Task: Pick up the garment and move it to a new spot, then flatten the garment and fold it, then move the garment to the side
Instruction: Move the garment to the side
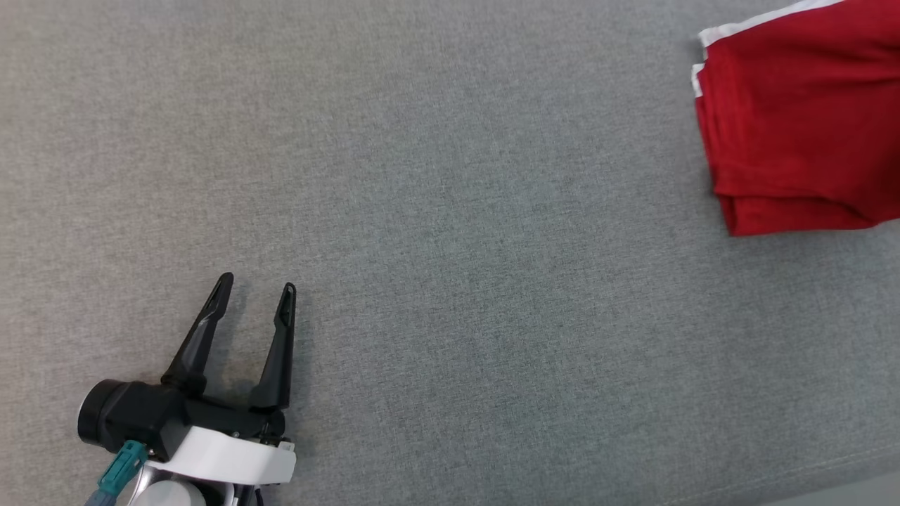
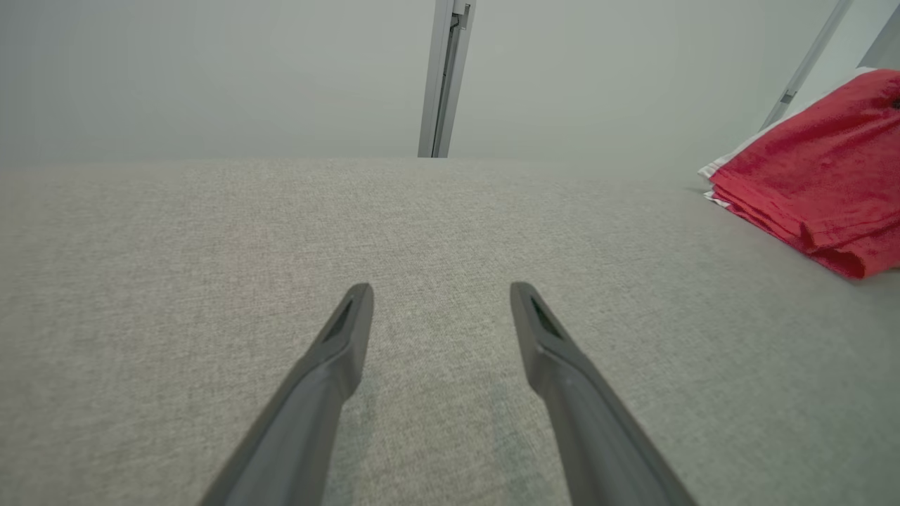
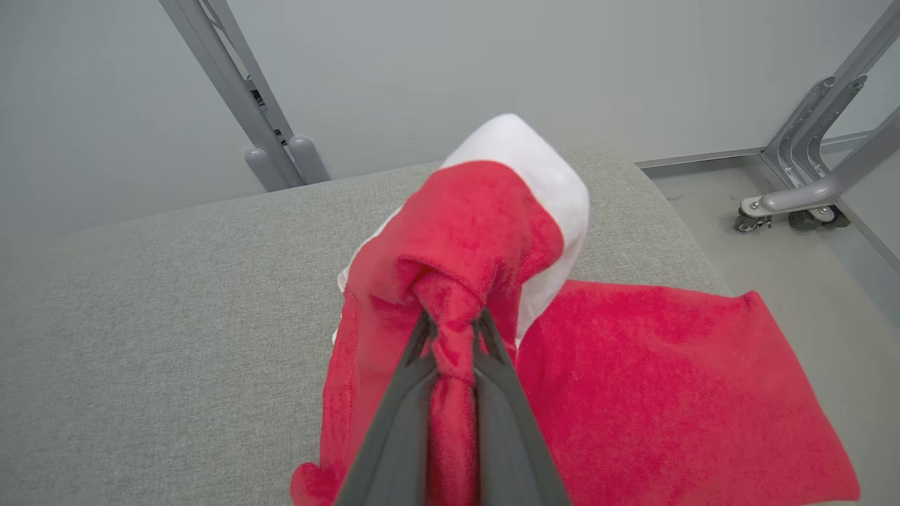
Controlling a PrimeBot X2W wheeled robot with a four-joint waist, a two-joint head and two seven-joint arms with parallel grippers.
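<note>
Red soft-knit garment with a white edge [image 1: 801, 119] sits at the far right of the grey woven-fabric tabletop [image 1: 450, 211], close to its right-hand edge. Layers are stacked, so it looks folded. Right gripper [image 3: 450, 320]: jaws closed on a bunched ridge of the red cloth. That part is humped up, the rest lies flat on the top. Left gripper [image 1: 256, 284]: jaws wide apart, nothing in them, low over bare fabric well away from the garment. My read: this is the shift-to-the-side step, or a pick-up; can't tell which. Either way the pinch looks like it has the top layers only. Advice: lift just enough to unweight it and move slow and level with no swing, or the lower layers slide out and the fold opens. Watch the corner nearest the table edge; it could drop over.
</note>
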